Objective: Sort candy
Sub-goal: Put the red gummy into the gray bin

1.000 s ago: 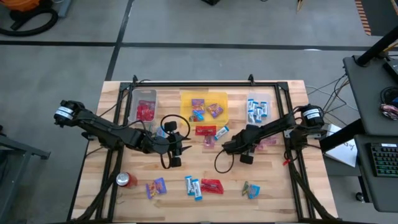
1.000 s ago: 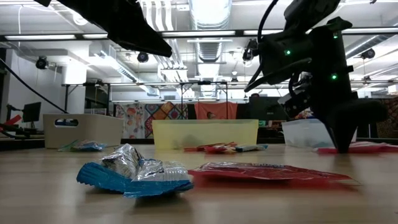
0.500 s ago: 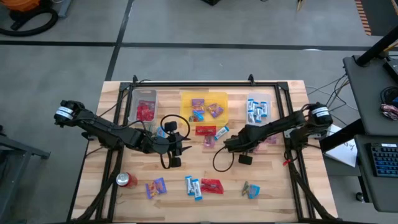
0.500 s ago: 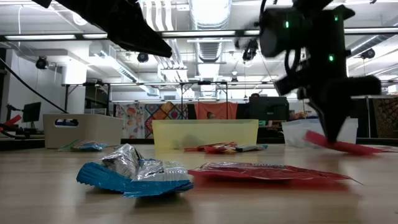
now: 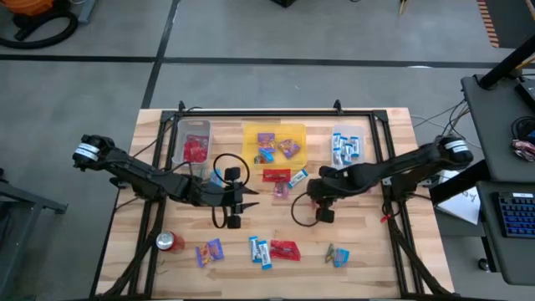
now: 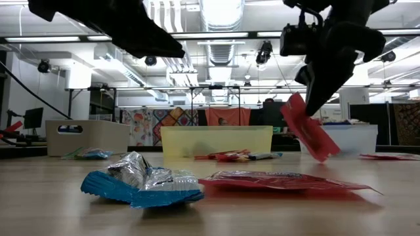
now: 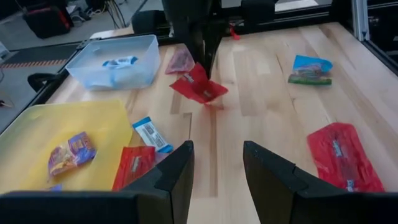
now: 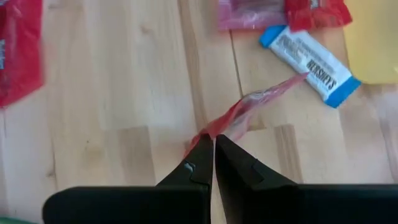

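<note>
My right gripper [image 8: 214, 163] is clamped on one corner of a red candy packet [image 6: 306, 128], lifted off the table at about three o'clock of centre. Held only by that thin edge, it could slip free. My left gripper [image 7: 217, 163] waits, fingers apart, holding nothing.

table [image 5: 368, 251]: pale wood planks, smooth, matt
candy [image 6: 141, 180]: crinkled foil wrappers, glossy
red packet [image 6: 307, 128]: thin shiny film, creased
yellow tray [image 5: 294, 131]: smooth plastic, slight sheen
clear bin [image 7: 87, 65]: see-through plastic
right gripper [image 8: 212, 163]: dark matt plastic fingers
soda can [image 5: 170, 242]: shiny metal
frame [image 5: 259, 112]: black metal rails
</note>
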You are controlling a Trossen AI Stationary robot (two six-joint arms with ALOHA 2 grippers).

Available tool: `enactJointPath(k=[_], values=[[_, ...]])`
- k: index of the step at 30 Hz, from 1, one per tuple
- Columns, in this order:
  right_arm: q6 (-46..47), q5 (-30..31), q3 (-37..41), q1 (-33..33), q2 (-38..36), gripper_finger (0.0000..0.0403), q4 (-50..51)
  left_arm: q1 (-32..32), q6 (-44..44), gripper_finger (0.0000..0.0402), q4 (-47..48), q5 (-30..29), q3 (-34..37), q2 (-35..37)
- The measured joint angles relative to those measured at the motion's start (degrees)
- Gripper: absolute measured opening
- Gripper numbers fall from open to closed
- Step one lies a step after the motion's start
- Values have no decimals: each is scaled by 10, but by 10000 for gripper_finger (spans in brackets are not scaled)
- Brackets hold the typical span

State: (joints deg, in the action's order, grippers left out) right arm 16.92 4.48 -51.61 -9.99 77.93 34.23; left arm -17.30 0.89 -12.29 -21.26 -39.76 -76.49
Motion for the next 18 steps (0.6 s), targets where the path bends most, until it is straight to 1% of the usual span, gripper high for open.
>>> enactJointPath(k=[6,10,12,15,17,18], values=[[-16,-1,62,-3,-27,9,-94,0,0,123,-5,5,1,0],[-19,0,102,-5,-37,9,-156,2,-3,123,-30,48,2,-5],[-20,0,119,-6,-40,8,-182,2,-4,123,-56,55,4,-16],[-15,6,130,-7,-41,9,-198,6,-9,123,-101,55,4,-40],[-3,31,133,-9,-41,9,-195,8,-11,123,-112,55,4,-58],[-2,34,133,-9,-41,9,-195,10,-11,123,-119,55,4,-67]])
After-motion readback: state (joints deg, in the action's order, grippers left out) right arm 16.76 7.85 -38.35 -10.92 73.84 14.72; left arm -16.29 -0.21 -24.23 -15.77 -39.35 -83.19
